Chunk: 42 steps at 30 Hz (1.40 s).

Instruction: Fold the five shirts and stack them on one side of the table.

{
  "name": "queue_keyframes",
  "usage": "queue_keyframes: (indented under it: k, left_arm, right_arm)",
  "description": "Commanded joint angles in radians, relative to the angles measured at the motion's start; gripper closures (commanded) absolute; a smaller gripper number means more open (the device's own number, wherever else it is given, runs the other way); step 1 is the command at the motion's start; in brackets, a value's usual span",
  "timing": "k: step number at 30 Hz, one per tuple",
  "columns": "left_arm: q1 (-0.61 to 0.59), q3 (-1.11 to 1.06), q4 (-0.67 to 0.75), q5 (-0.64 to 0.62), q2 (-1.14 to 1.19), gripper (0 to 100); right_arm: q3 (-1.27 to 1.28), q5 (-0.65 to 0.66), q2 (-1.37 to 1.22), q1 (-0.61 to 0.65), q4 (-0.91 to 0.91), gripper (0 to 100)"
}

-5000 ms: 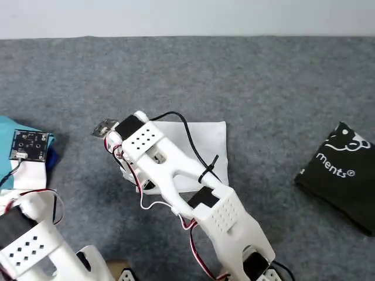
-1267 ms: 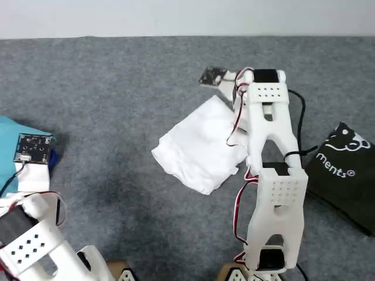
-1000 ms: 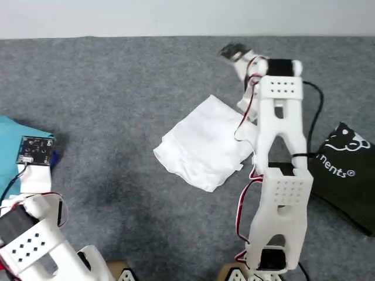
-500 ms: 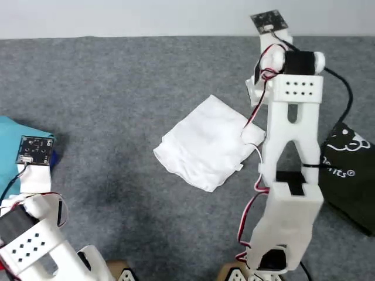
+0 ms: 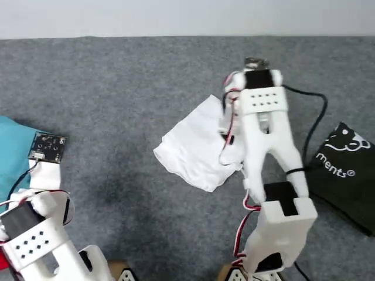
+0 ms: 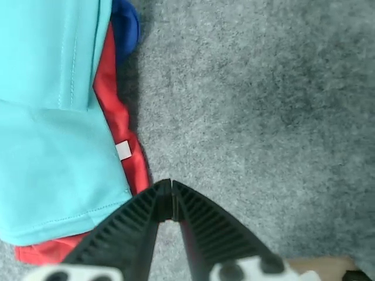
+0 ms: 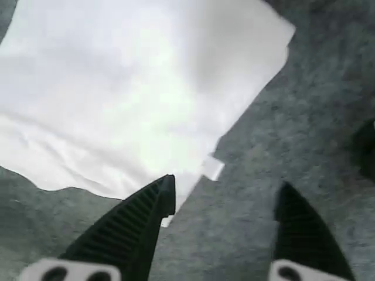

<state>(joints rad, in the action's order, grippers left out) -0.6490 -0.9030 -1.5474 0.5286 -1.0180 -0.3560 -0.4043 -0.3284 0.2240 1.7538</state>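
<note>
A folded white shirt (image 5: 190, 149) lies skewed in the middle of the grey table. My right arm (image 5: 263, 117) hangs over the shirt's right edge. In the right wrist view my right gripper (image 7: 225, 205) is open just above the white shirt (image 7: 135, 88), near its corner and a small tag (image 7: 212, 168). At the table's left side sits a stack with a teal shirt (image 6: 47, 117) on top, a red shirt (image 6: 120, 152) under it and a blue one (image 6: 126, 26) below. My left gripper (image 6: 171, 202) is shut and empty beside that stack's edge.
A folded black shirt (image 5: 345, 175) with white print lies at the right side of the table, close to the right arm. My left arm (image 5: 35, 234) stands at the front left next to the teal shirt (image 5: 12, 146). Bare grey felt (image 5: 117, 88) stretches between stack and white shirt.
The right arm dragged the white shirt rightward and askew, let go, rose toward the far edge, and has now come back down over the shirt's right edge. The left arm shifted slightly right.
</note>
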Motion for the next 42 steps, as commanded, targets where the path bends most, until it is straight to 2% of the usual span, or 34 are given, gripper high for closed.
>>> queue_keyframes:
  k: [1, 7, 19, 27, 30, 39, 42]
  left_arm:
    - [0.017, 0.004, 0.021, 0.003, -0.006, 99]
    - [0.038, 0.004, 0.021, 0.003, -0.009, 99]
    - [0.041, 0.004, 0.021, 0.006, -0.006, 99]
    - [0.041, 0.004, 0.021, 0.008, -0.006, 99]
    - [0.041, 0.004, 0.021, 0.008, -0.006, 99]
    - [0.041, 0.005, 0.021, 0.008, -0.006, 99]
    - [0.041, 0.005, 0.021, 0.008, -0.006, 99]
  right_arm:
    - [0.002, -0.1, -0.045, 0.067, 0.008, 55.6]
    - [-0.048, -0.169, -0.168, 0.134, -0.028, 55.6]
    - [-0.233, -0.175, -0.338, 0.13, -0.11, 55.6]
    - [-0.259, -0.172, -0.463, 0.13, -0.133, 56.1]
    - [-0.261, -0.166, -0.498, 0.13, -0.14, 63.2]
    - [-0.261, -0.046, -0.53, 0.087, -0.168, 96.9]
    - [-0.261, 0.008, -0.522, 0.074, -0.156, 98.2]
